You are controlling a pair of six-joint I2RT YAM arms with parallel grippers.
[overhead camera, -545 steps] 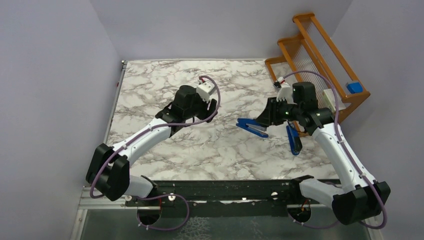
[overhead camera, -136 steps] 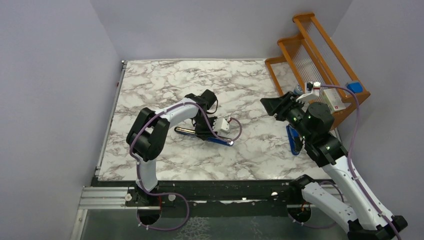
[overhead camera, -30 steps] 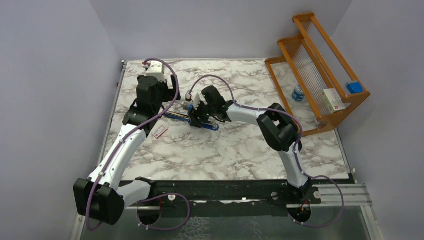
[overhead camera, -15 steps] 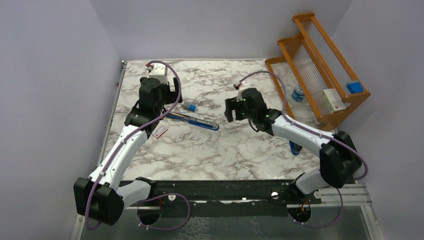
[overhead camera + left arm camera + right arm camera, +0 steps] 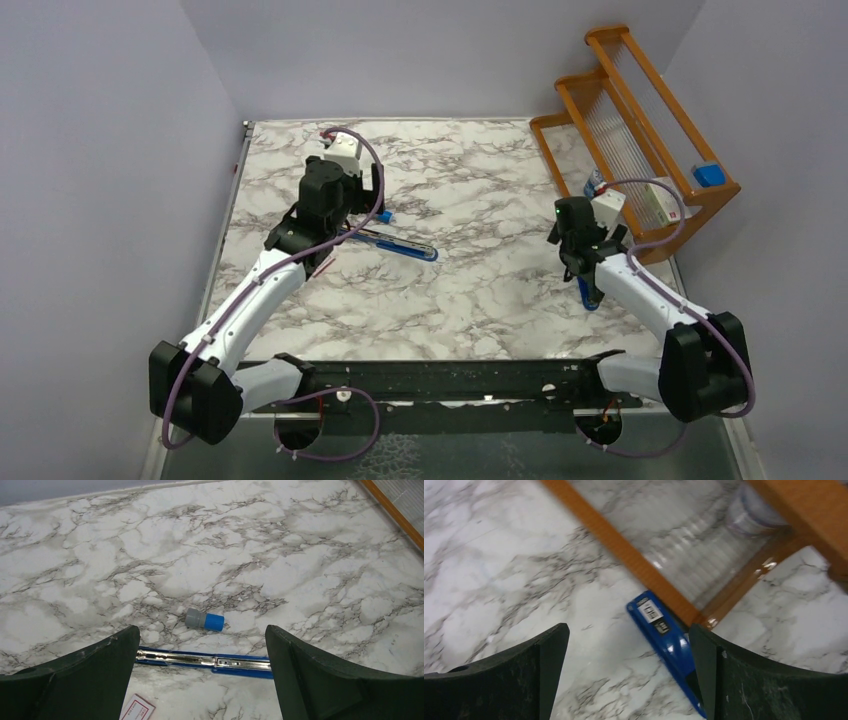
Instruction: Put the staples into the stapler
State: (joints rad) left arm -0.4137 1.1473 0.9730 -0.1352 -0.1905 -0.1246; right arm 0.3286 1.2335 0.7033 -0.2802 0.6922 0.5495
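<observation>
Staples, top view: the small white box with a pink-red label (image 5: 324, 264) lies flat on the desk (image 5: 470, 300), just on the near side of the open stapler's left end, beside the left forearm.
Open stapler, top view: the open stapler (image 5: 395, 245) lies mid-desk with its long axis running from far-left to near-right.
Nearer arm, top view: the left end effector (image 5: 352, 205) hangs above the stapler's left part. The right end effector (image 5: 568, 243) is well apart, over by the wooden rack (image 5: 640, 120).
Staples, left wrist view: the box (image 5: 137, 710) sits at the bottom edge, below and left of the jaw gap and near the left finger (image 5: 75, 680).
Rail, left wrist view: the stapler's metal channel (image 5: 205, 660) lies crosswise between the fingers, nearly level.
In the way, left wrist view: a blue-capped cylinder (image 5: 205, 620) lies just beyond the rail. It looks unlikely to be bumped.
Left end effector: wide apart, holding nothing.
Right wrist view: the jaws are wide and empty. A second blue stapler (image 5: 669, 635) lies against the rack's base.
Judgement: reaching the box likely calls for the left arm to draw back towards the near-left.
</observation>
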